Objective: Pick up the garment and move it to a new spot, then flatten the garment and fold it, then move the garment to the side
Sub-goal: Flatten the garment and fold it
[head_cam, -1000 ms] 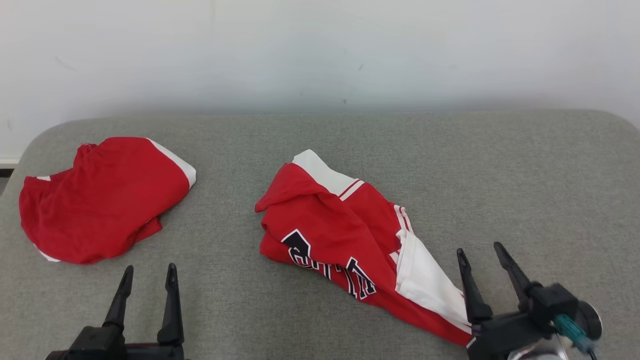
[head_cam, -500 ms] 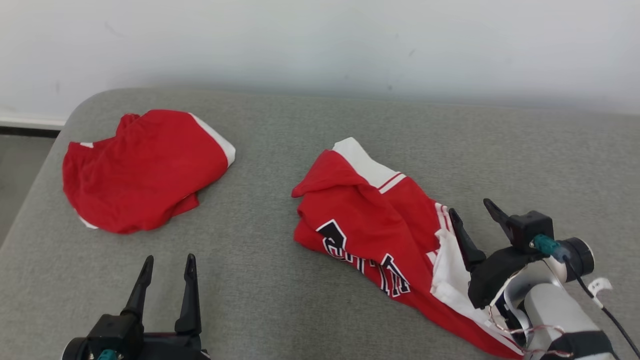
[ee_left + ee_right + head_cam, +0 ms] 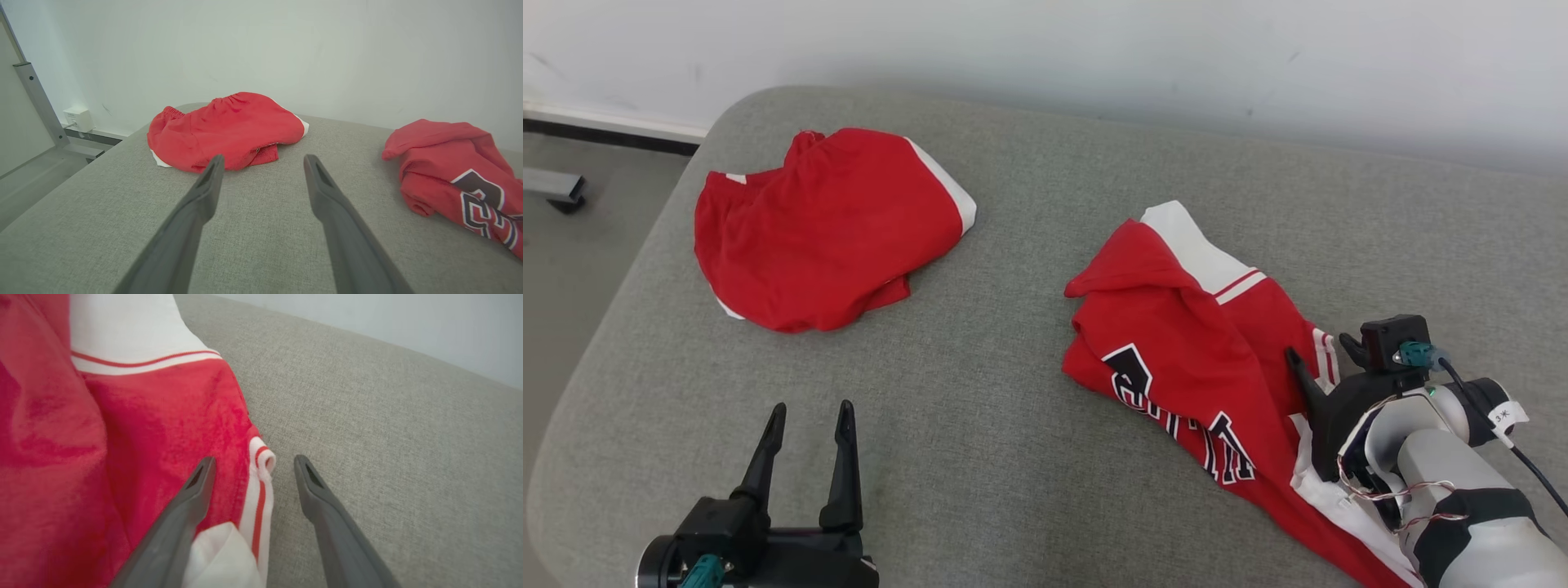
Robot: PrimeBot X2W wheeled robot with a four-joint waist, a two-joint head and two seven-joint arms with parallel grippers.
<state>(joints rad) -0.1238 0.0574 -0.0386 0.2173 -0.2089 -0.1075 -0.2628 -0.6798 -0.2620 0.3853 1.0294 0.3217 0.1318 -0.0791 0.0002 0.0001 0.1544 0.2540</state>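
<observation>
I have the jersey [image 3: 1176, 343] lying crumpled on the right half of the grey padded tabletop [image 3: 1013, 367]. It is red with black lettering across it, and has white panels at its far corner and along its near right edge. My right hand [image 3: 1316, 347] is down at that right edge, fingers spread wide and gripping nothing. In the right wrist view, the finger [image 3: 192, 498] on that view's left lies over the red cloth. The other finger lies over bare grey fabric, and the jersey's white, red-striped border runs up between them. I cannot tell whether either fingertip is pressing on the cloth. In the head view, the pale forearm behind that hand covers the jersey's near right corner.

My left hand [image 3: 812, 406] hovers over the bare tabletop at the near left, fingers pointing away from me, wide apart and empty. Beyond it, well apart from the jersey, a pair of red shorts [image 3: 825, 229] with a white edge sits bunched in a heap near the tabletop's far left corner. The left wrist view shows their gathered waistband on top. A plain pale wall [image 3: 1094, 49] rises behind the tabletop, and grey floor [image 3: 580, 261] shows past its left edge.
</observation>
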